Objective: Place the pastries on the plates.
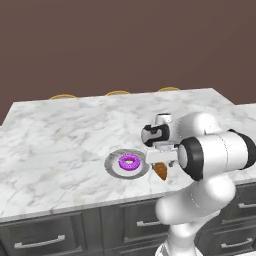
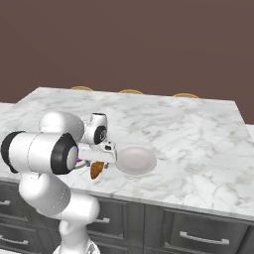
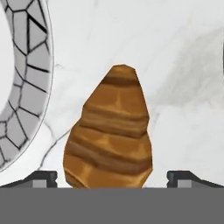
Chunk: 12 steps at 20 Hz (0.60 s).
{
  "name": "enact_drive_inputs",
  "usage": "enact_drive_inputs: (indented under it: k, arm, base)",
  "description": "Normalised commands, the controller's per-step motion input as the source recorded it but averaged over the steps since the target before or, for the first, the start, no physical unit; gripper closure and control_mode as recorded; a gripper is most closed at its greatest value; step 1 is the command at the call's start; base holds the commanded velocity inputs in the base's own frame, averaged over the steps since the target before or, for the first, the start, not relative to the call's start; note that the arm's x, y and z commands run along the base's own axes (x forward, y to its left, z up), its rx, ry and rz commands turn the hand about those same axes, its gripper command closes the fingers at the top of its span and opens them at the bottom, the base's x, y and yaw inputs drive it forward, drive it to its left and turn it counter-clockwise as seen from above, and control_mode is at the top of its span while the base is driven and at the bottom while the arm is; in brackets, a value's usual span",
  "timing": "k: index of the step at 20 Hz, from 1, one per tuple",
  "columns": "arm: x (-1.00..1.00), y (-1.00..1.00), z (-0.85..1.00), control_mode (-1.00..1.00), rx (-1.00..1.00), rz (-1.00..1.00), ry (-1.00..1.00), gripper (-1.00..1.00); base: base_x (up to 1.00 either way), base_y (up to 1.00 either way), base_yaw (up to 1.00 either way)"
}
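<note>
The brown croissant [image 3: 109, 135] lies on the marble surface [image 3: 183, 65] between the wide-open, empty jaws, beside the gray plate [image 3: 26, 87]; it looks light and crumbly, so pinch its fat middle softly.

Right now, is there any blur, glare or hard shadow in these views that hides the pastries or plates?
Left base view: sharp, flat lighting, donut clear on the gray-rimmed plate. Right base view: equally crisp, pale plate shows a soft sheen, no glare. Hand view: croissant close, slightly soft-edged, with no shadow on the marble counter.
</note>
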Motion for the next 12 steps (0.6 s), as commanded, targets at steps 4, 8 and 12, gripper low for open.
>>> enact_drive_inputs:
  k: [4,8,12]
  arm:
    - [0.02,0.00,-0.48,-1.00,0.00,0.00,0.00,-1.00]
    - [0.00,0.00,-0.59,-1.00,0.00,0.00,0.02,-1.00]
    - [-0.03,0.00,-0.51,-1.00,0.00,0.00,0.00,1.00]
  base:
    - [0.00,0.00,0.00]
    - [0.00,0.00,0.00]
    - [0.00,0.00,0.00]
